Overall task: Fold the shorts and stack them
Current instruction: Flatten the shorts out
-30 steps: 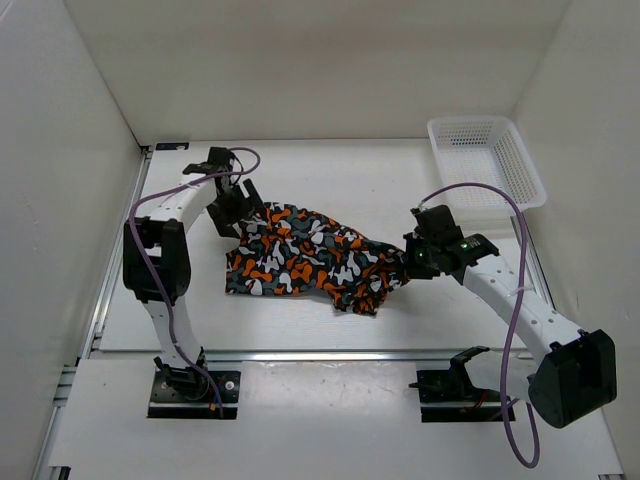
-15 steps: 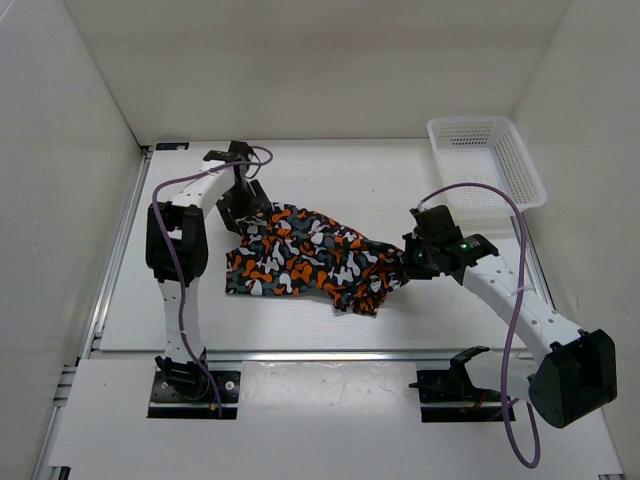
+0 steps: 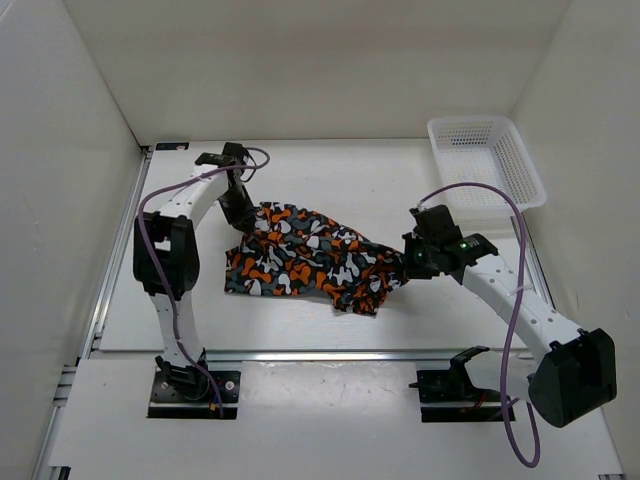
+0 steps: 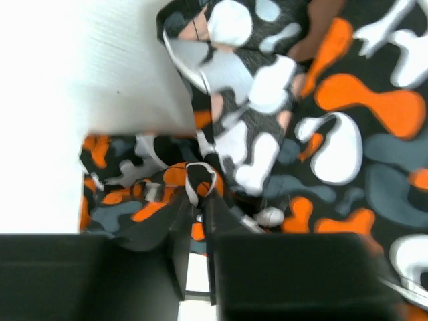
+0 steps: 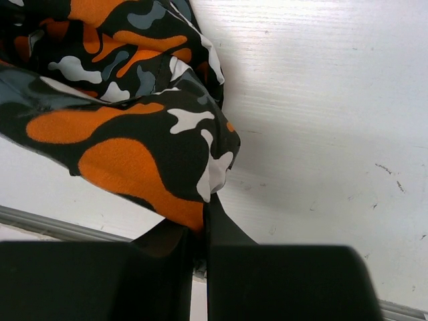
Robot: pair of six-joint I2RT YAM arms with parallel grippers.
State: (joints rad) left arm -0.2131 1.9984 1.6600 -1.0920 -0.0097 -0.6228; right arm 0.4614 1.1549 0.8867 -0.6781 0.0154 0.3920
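Pinching a small fold at the upper-left corner of the shorts (image 3: 310, 258), the left gripper (image 3: 244, 207) sits left of centre in the overhead view. Its jaws are closed tight on the cloth, probably to anchor that end. The shorts lie rumpled across the middle of the table (image 3: 380, 190), not yet folded. At centre right, the right gripper (image 3: 404, 262) is clamped on the opposite edge, so both arms look set to pull the fabric flat. A white mesh basket (image 3: 530, 170) stands at upper right, well apart.
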